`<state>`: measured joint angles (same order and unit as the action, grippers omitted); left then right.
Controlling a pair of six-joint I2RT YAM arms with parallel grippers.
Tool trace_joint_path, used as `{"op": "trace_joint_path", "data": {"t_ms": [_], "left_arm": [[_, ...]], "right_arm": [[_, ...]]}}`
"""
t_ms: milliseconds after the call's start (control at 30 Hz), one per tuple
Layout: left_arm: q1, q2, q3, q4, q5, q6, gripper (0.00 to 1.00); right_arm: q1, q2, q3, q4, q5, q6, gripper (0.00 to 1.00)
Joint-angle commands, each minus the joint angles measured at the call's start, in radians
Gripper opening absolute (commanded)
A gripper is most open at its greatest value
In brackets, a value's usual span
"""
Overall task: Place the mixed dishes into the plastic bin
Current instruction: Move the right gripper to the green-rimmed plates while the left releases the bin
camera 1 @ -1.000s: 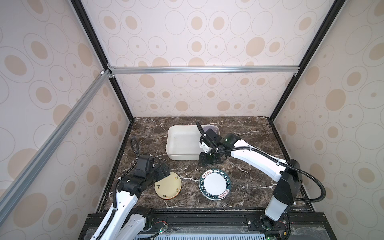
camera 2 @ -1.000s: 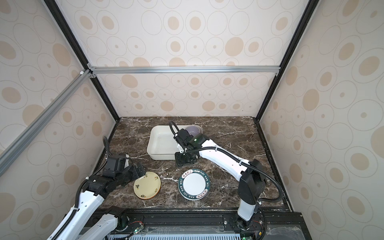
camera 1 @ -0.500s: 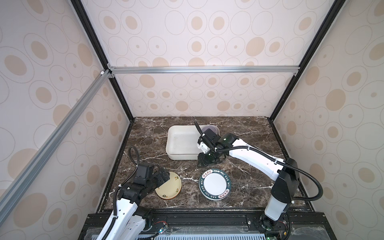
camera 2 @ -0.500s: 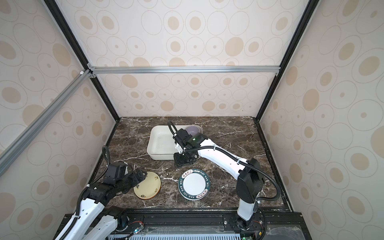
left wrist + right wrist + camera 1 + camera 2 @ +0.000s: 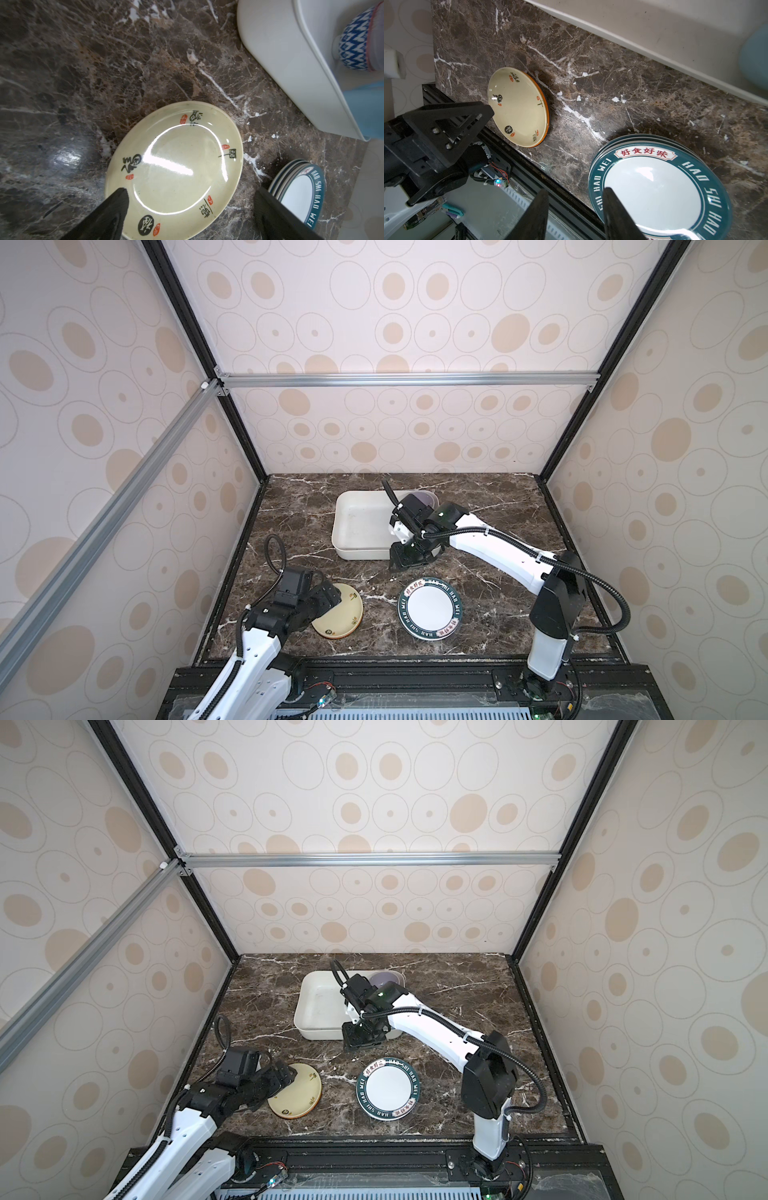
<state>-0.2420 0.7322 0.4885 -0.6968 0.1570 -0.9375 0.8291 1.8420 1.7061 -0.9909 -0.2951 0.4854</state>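
The plastic bin [image 5: 357, 531] [image 5: 318, 1011] stands at the back middle, a bowl with a lilac inside [image 5: 424, 499] [image 5: 384, 979] in its far right corner. The left wrist view shows that bowl's blue-patterned outside [image 5: 353, 41] and a light blue mug [image 5: 365, 108] in the bin [image 5: 280, 62]. A pale yellow plate [image 5: 340, 618] [image 5: 299, 1092] [image 5: 174, 158] lies front left, its outside edge orange. My left gripper [image 5: 328, 600] [image 5: 286, 1078] [image 5: 191, 192] hovers open over its edge. A green-rimmed white plate [image 5: 430, 610] [image 5: 388, 1088] [image 5: 654, 191] tops a small stack. My right gripper [image 5: 405, 562] [image 5: 357, 1042] [image 5: 575, 190] hangs open and empty by the bin's front wall.
The dark marble table [image 5: 498, 506] is fenced by patterned walls on three sides. A black rail [image 5: 529, 162] runs along the front edge, close to both plates. My right arm [image 5: 498, 551] reaches from the front right across to the bin.
My left arm has drawn back a little toward the front and sunk closer to the yellow plate. The right gripper has drifted slightly left along the bin's front wall.
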Motion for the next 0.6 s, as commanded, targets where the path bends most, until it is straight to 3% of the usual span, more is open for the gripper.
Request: {"op": "trace_joint_path", "data": {"t_ms": [0,233,567], "left_arm": [[0.006,0.013,0.011,-0.008,-0.060,-0.003,0.95],[0.006,0.018,0.016,-0.038,-0.129,-0.047,0.96],[0.000,0.040,0.045,-0.048,-0.118,-0.044,0.95]], "right_arm": [[0.000,-0.013,-0.008,-0.021,0.011,0.002,0.45],[-0.001,-0.012,-0.017,-0.017,0.007,-0.017,0.46],[-0.038,-0.069,-0.081,-0.035,0.020,-0.039,0.46]]}}
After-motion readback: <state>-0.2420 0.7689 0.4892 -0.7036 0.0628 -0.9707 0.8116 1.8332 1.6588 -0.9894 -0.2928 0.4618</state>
